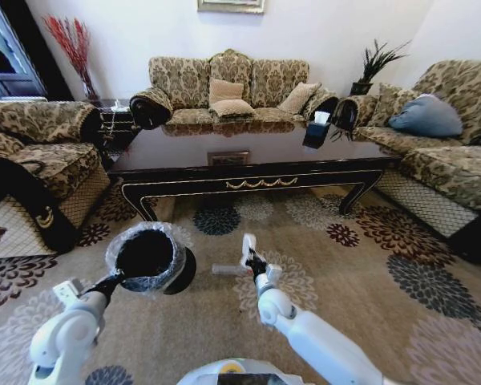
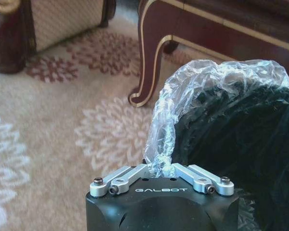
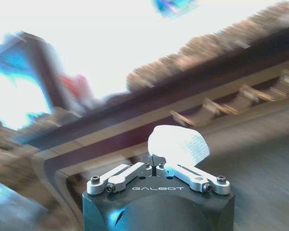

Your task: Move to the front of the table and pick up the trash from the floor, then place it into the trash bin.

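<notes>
Head view: right gripper [image 1: 247,255] was closed on white crumpled paper [image 3: 179,143], raised beside the trash bin [image 1: 147,257]; left gripper [image 2: 160,168] pinched the liner [image 2: 202,86]. Grey tube [image 1: 227,269] was left on the carpet [image 1: 369,281].

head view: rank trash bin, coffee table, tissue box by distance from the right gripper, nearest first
From the right gripper:
1. trash bin, on the carpet to its left.
2. coffee table, ahead across the carpet.
3. tissue box, on the table's far right end.

Left tool [image 2: 160,168] pinching the trash bin [image 2: 241,144] liner, curved table [image 2: 221,33] leg behind, floral carpet [image 2: 53,139]
</notes>
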